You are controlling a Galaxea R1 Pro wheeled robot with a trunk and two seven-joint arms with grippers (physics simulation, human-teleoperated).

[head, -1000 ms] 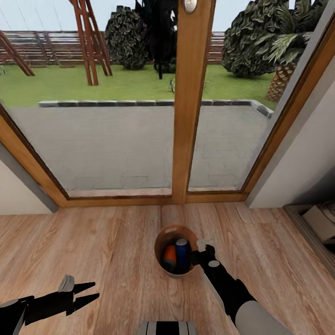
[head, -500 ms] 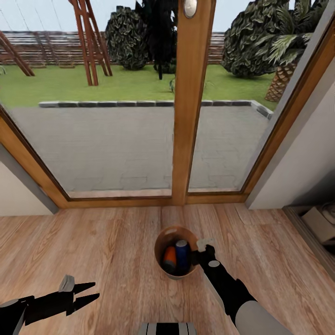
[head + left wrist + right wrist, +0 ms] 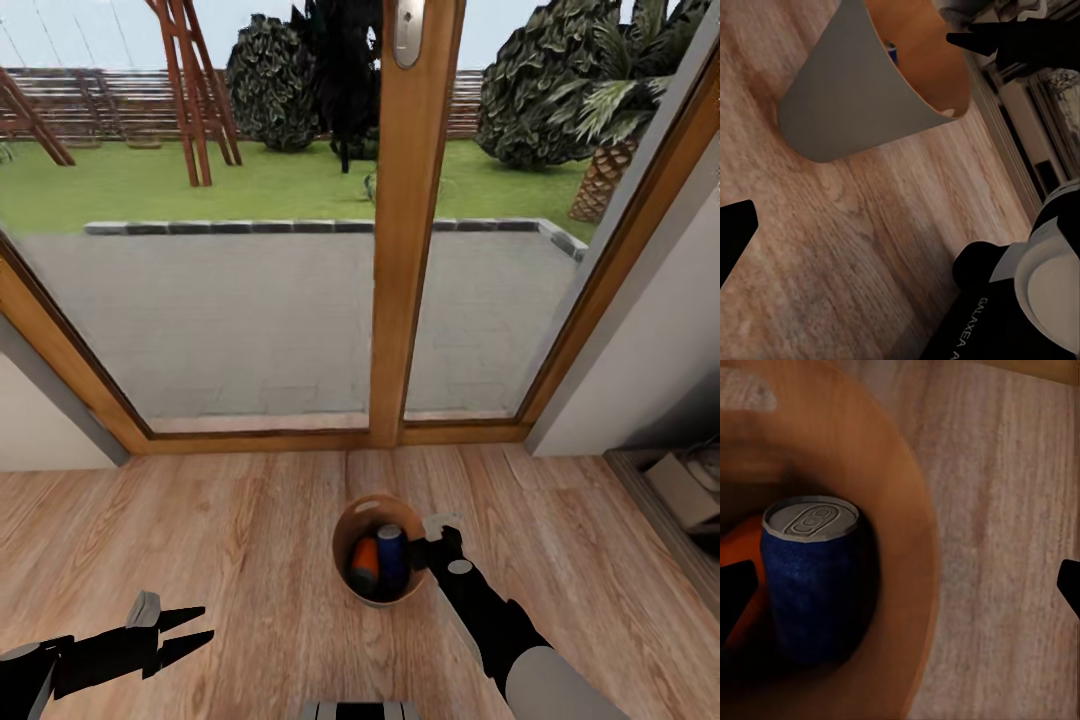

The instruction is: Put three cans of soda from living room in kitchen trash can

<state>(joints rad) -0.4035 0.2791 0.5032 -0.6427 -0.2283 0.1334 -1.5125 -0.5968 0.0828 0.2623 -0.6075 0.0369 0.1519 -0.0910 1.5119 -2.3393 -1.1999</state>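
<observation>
The tash can (image 3: 343, 520), a round bin with a brown inside, stands on the plank floor in front of the glass doors. A dark blue can of soda (image 3: 392, 555) and an orange can of soda (image 3: 365, 562) stand inside it. My right gripper (image 3: 431, 545) hovers at the bin's right rim, open and empty. The right wrist view looks down on the blue can (image 3: 810, 585) and the bin's rim (image 3: 911, 510), with an orange can (image 3: 746, 547) half hidden behind it. My left gripper (image 3: 195, 627) hangs open at the lower left, apart from the bin (image 3: 847, 90).
Wood-framed glass doors (image 3: 405, 250) close off the floor just behind the bin. A grey wall (image 3: 650, 350) and a low shelf (image 3: 680, 480) stand at the right. Open plank floor (image 3: 200, 520) lies to the left.
The whole head view has slid slightly downward, so the camera moved. Both arms, the bin and the cans in it keep their places.
</observation>
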